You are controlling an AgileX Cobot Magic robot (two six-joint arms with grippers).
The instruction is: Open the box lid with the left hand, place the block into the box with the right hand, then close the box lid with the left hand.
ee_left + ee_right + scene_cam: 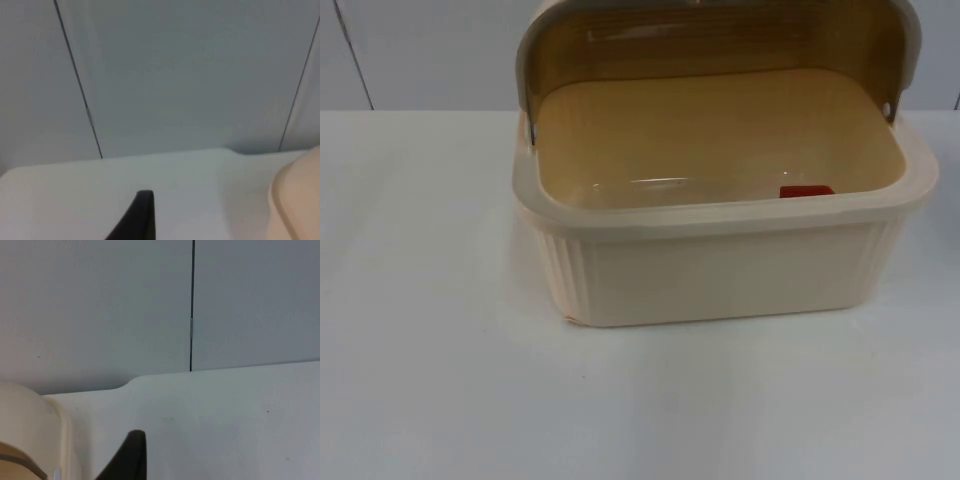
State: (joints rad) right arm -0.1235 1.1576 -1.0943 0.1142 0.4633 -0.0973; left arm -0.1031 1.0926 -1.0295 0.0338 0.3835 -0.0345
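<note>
Inside box [720, 260], red block [806, 191]; lid [720, 40] open

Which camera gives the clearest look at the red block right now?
The top view: it looks down into the open box, where the red block lies on the floor against the front wall, right of centre. Both wrist views catch the box's cream outer edge, and only the right one a bit of its tan inside.

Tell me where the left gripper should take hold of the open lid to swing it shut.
Probably the lid by its raised front edge near the left hinge, coming from the box's left side: it stands tilted back over the rear rim, edge uppermost.
</note>
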